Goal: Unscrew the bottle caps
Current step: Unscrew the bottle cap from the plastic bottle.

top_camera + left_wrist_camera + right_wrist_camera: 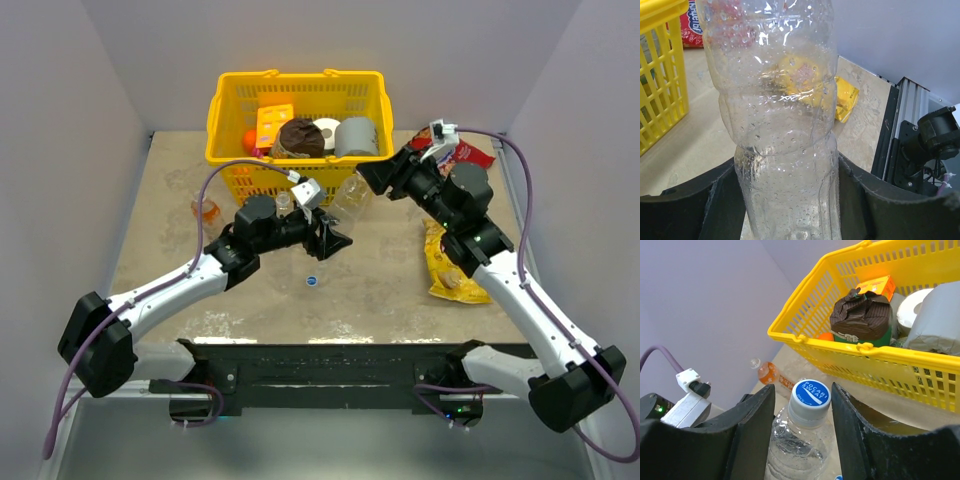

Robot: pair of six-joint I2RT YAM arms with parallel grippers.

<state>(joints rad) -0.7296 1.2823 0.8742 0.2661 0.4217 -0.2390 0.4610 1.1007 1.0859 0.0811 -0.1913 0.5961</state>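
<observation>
The left pincer (787, 187) is clenched on a clear, droplet-beaded bottle (775, 100) upright between its fingers. The right pincer (802, 397) is released, its fingers flanking the bottle's whitish, blue-faced cap (811, 396), with a gap on one side.

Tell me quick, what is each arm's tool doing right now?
Left tool: closed on the clear bottle.
Right tool: open, straddling that bottle's cap, not gripping it.
</observation>
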